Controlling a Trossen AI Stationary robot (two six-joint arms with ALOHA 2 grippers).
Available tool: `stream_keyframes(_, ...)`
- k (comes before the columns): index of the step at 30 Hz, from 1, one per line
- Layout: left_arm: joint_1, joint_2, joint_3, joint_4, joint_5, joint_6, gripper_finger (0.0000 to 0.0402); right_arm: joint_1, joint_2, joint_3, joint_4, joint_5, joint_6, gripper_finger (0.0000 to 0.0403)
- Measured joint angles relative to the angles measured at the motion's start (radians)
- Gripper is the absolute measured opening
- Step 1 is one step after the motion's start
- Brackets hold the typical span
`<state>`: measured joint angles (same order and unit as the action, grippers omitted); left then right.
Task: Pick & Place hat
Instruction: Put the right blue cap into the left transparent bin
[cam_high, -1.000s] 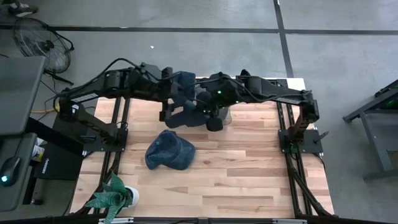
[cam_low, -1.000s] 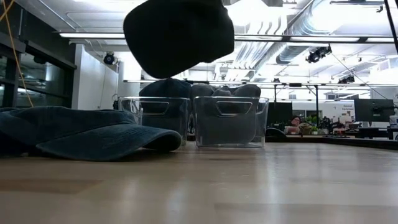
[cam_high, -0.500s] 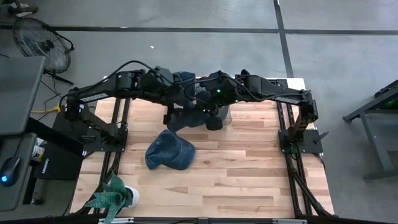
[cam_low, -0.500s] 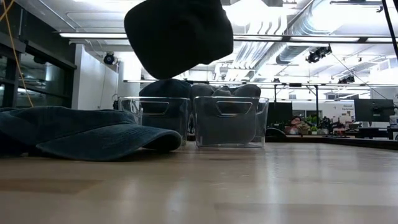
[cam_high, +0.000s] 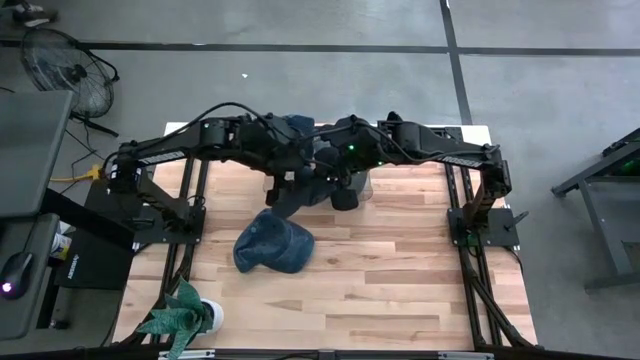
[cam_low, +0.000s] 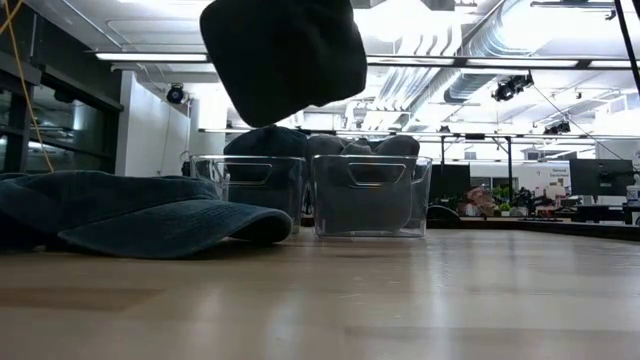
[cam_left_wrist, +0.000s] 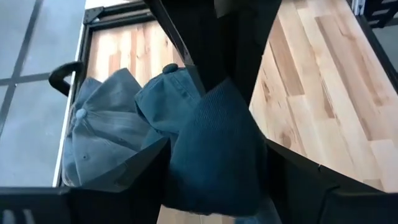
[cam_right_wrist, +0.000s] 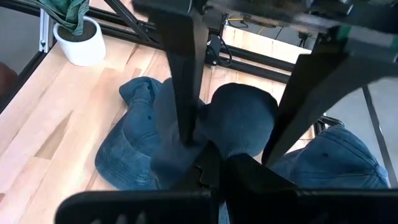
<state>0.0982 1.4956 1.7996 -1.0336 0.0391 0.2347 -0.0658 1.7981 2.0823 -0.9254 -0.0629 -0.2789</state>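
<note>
Dark blue brimmed cap is up off the worktop, pinched between the left claw and the pressed-together right claw, hanging near the two clear bins at the back, which already hold hats. A blue cap lies on the worktop, not yet picked. Pick looks done for the held cap; drop into a bin remains.
</note>
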Motion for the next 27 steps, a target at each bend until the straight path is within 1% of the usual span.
stream_keyframes(3, 0.0, 0.009, 0.004, 0.006, 0.0, 0.001, 0.0217, 0.0, -0.001, 0.0, 0.002, 0.0, 0.0, 0.0)
stream_keyframes(6, 0.0, 0.018, 0.001, -0.014, -0.001, 0.0, 0.018, 0.0, -0.001, 0.0, -0.007, 0.0, 0.0, 0.0)
stream_keyframes(9, 0.0, 0.013, 0.001, -0.016, -0.002, 0.003, 0.0129, 0.0, -0.001, 0.0, -0.005, 0.0, 0.0, 0.0)
stream_keyframes(13, 0.0, 0.014, 0.002, -0.02, -0.001, 0.02, 0.0037, 0.0, -0.001, 0.0, -0.007, 0.0, 0.0, 0.0)
stream_keyframes(14, 0.0, 0.014, 0.002, -0.019, 0.0, 0.021, 0.0021, 0.0, -0.001, 0.0, -0.007, 0.0, 0.0, 0.0)
stream_keyframes(15, 0.0, 0.014, 0.002, -0.017, 0.0, 0.022, 0.0015, 0.0, -0.001, 0.0, -0.007, 0.001, 0.0, 0.0)
stream_keyframes(18, 0.0, 0.014, 0.002, -0.021, -0.002, 0.023, 0.002, 0.001, -0.001, 0.0, -0.007, 0.0, -0.015, 0.0)
stream_keyframes(21, 0.0, 0.014, 0.002, -0.024, -0.003, 0.023, 0.001, 0.006, -0.002, 0.0, -0.007, 0.001, -0.021, 0.0)
stream_keyframes(23, -0.001, 0.014, 0.002, -0.03, -0.002, 0.023, 0.0011, 0.008, -0.004, 0.0, -0.012, 0.001, -0.026, 0.0003)
stream_keyframes(25, -0.001, 0.014, 0.002, -0.04, -0.003, 0.023, 0.001, 0.007, -0.016, -0.001, -0.025, 0.003, -0.029, 0.0012)
stream_keyframes(27, 0.0, 0.014, 0.002, -0.056, -0.006, 0.023, 0.001, 0.008, -0.041, -0.001, -0.049, 0.019, -0.03, 0.0029)
